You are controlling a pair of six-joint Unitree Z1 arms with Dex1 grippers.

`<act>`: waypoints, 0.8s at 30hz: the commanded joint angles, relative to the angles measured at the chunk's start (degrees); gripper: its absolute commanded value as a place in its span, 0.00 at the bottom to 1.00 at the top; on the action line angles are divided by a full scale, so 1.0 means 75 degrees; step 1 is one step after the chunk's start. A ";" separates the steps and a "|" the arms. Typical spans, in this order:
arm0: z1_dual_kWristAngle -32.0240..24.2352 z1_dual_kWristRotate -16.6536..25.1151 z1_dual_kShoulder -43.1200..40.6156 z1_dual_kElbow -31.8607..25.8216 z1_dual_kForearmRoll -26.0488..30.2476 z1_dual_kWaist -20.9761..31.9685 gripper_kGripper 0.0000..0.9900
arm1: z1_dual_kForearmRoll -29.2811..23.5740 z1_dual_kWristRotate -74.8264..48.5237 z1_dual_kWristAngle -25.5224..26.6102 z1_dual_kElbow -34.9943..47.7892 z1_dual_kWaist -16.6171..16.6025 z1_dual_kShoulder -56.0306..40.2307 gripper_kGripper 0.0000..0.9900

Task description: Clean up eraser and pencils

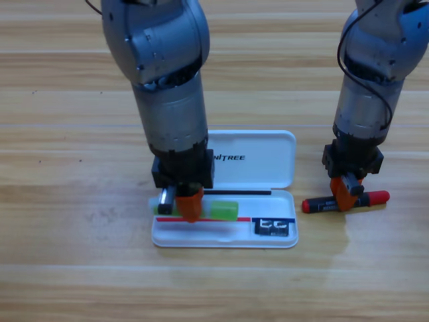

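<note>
**Green pencil going into the case, red-ended pencil under the right gripper**

The white case (268, 161) lies open on the wooden table (60, 268), its lid to the far side and its tray to the near side. The eraser (274, 227) already rests in the right end of the tray. The green pencil (221, 210) is at the left part of the tray, and the left gripper (190, 204) is right at its middle. An orange jaw covers the pencil there, so I cannot tell if the jaws grip it or have let go.

The black pencil with red ends (322, 203) lies on the table just right of the case. The right gripper (346, 194) points down on its middle; its jaws seem to be around the barrel, but I cannot tell if they are closed on it.

I judge that the step in hand is placing the green pencil. If the left gripper still has the green pencil, the next move calls for the left arm to shift right and lower it into the tray; the tray is narrow and both arms would crowd there. The free room in the tray is left of the eraser. The right pencil must cross the tray's right wall without knocking it.
</note>
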 commanded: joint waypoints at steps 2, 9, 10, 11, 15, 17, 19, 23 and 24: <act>-0.0083 -0.0139 0.0579 -0.0130 -0.0022 -0.0193 0.00 | -0.0088 0.0133 -0.0236 0.0251 -0.0191 0.0669 0.00; -0.0083 -0.0209 0.0708 -0.0235 -0.0046 -0.0193 0.00 | 0.0275 0.0696 -0.0225 0.0239 -0.0063 -0.0550 0.00; -0.0083 -0.0221 0.0732 -0.0247 -0.0046 -0.0193 0.00 | 0.0369 0.0766 -0.0225 0.0239 -0.0027 -0.0772 0.00; -0.0083 -0.0244 0.0755 -0.0259 -0.0046 -0.0193 0.00 | 0.0474 0.0825 -0.0213 0.0227 0.0031 -0.0948 0.00; -0.0083 -0.0291 0.0849 -0.0317 -0.0046 -0.0193 0.00 | 0.0709 0.1047 -0.0201 0.0227 0.0207 -0.1382 0.00; -0.0083 -0.0315 0.0896 -0.0329 -0.0046 -0.0193 0.00 | 0.0744 0.1094 -0.0201 0.0227 0.0242 -0.1393 0.00; -0.0083 -0.0362 0.0919 -0.0341 -0.0046 -0.0193 0.00 | 0.0744 0.1106 -0.0201 0.0239 0.0266 -0.1358 0.00; -0.0083 -0.0432 0.0989 -0.0341 -0.0046 -0.0193 0.00 | 0.0755 0.1164 -0.0213 0.0262 0.0312 -0.1276 0.00; -0.0083 -0.0455 0.1013 -0.0353 -0.0046 -0.0193 0.00 | 0.0744 0.1164 -0.0213 0.0251 0.0324 -0.1276 0.00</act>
